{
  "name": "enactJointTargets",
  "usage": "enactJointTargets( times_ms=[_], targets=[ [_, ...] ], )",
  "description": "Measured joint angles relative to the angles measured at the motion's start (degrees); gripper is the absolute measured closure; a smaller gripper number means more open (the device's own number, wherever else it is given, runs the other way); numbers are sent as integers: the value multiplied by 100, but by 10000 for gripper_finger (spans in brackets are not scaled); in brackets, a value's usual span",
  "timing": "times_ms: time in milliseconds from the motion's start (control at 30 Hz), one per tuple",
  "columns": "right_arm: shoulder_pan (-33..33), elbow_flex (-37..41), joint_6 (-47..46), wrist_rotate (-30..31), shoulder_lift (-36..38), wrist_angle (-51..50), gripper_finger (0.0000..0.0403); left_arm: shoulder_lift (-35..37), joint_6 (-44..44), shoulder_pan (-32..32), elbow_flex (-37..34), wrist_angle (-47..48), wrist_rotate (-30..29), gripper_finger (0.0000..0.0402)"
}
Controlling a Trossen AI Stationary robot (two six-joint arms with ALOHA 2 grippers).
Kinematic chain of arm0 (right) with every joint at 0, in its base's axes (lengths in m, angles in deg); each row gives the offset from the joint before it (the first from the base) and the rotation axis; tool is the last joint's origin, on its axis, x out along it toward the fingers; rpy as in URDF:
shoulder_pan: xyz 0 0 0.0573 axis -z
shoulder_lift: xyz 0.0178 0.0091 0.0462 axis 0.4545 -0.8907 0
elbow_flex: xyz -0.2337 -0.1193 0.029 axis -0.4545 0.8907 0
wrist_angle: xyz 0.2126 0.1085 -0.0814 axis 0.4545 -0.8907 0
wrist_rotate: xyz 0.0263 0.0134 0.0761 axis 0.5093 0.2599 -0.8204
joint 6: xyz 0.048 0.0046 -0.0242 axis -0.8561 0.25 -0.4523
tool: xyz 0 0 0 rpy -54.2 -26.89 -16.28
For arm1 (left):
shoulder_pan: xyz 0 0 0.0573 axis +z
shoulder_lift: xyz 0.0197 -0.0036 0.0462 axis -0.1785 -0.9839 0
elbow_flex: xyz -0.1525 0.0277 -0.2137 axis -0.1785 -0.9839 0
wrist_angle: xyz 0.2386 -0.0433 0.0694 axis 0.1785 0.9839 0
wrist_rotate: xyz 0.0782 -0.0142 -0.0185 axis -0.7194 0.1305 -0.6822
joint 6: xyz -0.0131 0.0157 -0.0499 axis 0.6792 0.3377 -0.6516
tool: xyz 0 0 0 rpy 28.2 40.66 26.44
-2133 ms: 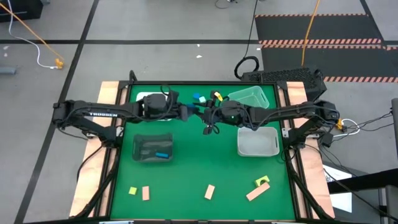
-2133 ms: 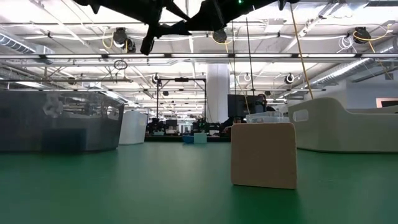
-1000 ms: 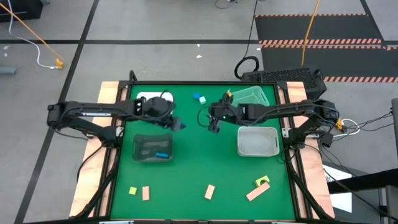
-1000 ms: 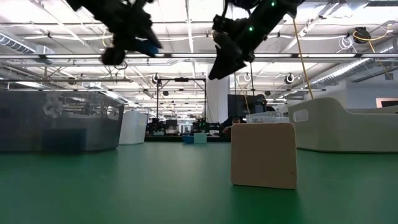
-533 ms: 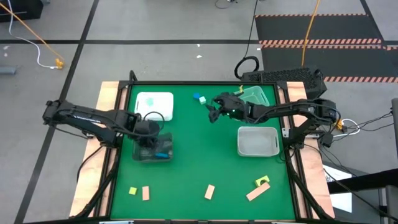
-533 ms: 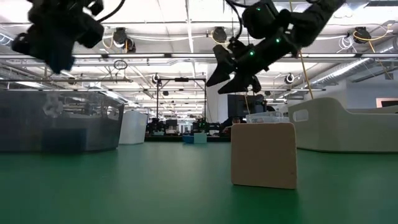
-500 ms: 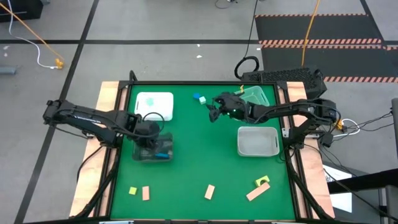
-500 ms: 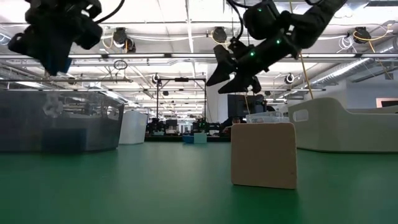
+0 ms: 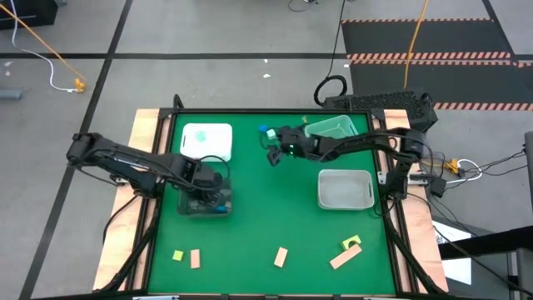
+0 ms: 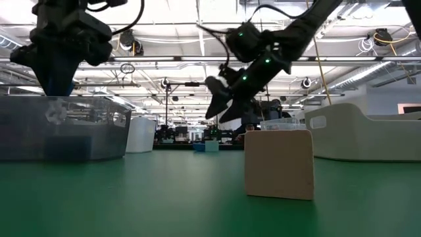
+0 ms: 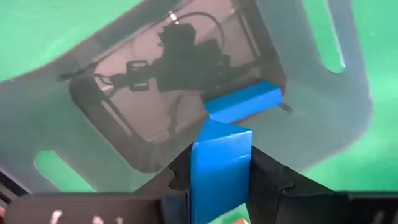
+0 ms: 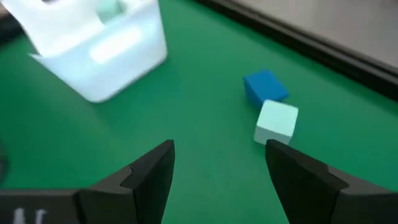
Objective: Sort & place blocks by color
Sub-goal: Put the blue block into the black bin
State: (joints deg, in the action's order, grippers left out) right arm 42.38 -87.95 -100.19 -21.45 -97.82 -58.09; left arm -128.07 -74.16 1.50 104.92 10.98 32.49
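Observation:
My left gripper (image 9: 213,187) hangs over the grey tray (image 9: 188,202), shut on a blue block (image 11: 220,167). A second blue bar (image 11: 245,103) lies on the tray's floor below it. My right gripper (image 9: 273,155) stands open above the mat, its fingers pointing toward a blue cube (image 12: 265,86) and a pale teal cube (image 12: 277,122) that lie side by side near the far edge. In the low view the left gripper (image 10: 58,84) is just above the grey tray's rim (image 10: 62,100), and the right gripper (image 10: 221,103) is in the air. My left gripper pinches the blue block by two opposite side faces (image 11: 198,175) between its two fingers. The fingers point down from above. The block is lifted clear, above the grey tray's floor and the blue bar lying there.
A white tray (image 9: 206,137) with teal blocks stands at the far left, a clear green tray (image 9: 337,129) at the far right, a pale tray (image 9: 346,190) at mid right. Yellow-green (image 9: 177,256) and tan blocks (image 9: 281,257) lie along the near edge; one tan block (image 10: 279,163) stands close to the low camera.
My left gripper has carried the blue block toward the table's near-left, from beside the white tray to over the grey tray, and come down close to its rim. My right gripper has gone toward the far-left, toward the blue and teal cubes, and dropped lower, opening wider.

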Motion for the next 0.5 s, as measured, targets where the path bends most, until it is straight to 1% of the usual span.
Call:
enactJointTargets(
  times_ms=[100, 233, 500],
  targets=[
    [95, -339, -1, 1, -248, -532, 161, -132, -26, 0, 0, -2, -114, 303],
    [226, -659, 0, -2, -502, -825, 161, -136, -52, -2, -2, -4, -145, 301],
    [427, -728, -19, -9, -551, -965, 160, -139, -43, -2, -2, 0, -147, 300]
  ],
)
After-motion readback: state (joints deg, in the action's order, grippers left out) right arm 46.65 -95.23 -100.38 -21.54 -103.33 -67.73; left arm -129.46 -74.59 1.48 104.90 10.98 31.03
